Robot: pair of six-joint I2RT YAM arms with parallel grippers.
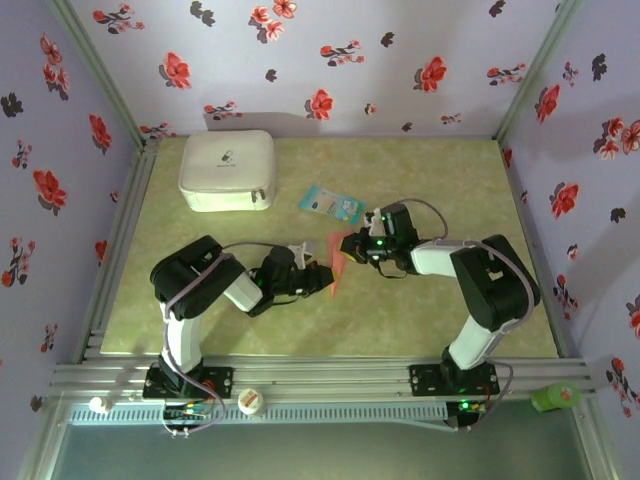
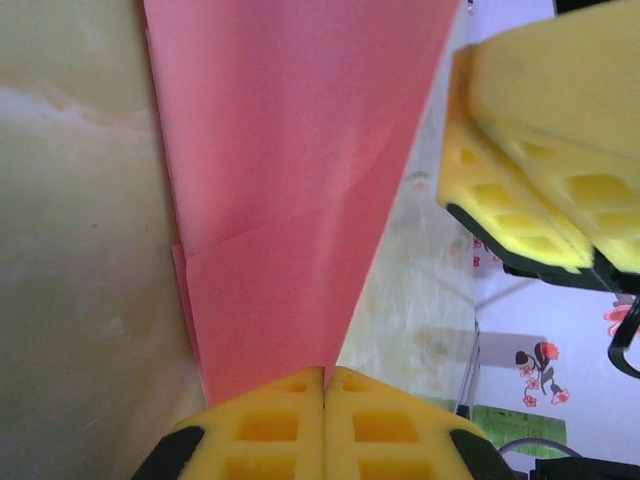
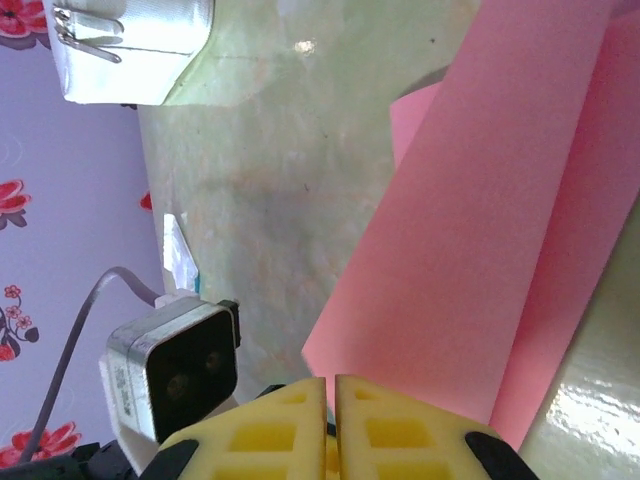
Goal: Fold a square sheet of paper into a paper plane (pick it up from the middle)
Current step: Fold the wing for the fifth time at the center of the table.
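The square sheet of paper is salmon-pink and folded into a long pointed wedge. It hangs above the table's middle between my two grippers. My left gripper is shut on its narrow end, and in the left wrist view the paper tapers straight into the closed jaws. My right gripper is at the paper's far end. Its jaws show only a thin slit, and the folded paper runs in behind the fingertips. The right gripper's yellow fingers hang beside the paper.
A white case lies at the back left of the greenish table. A small light-blue packet lies just behind the grippers. Flowered walls close in the back and both sides. A metal rail runs along the front edge.
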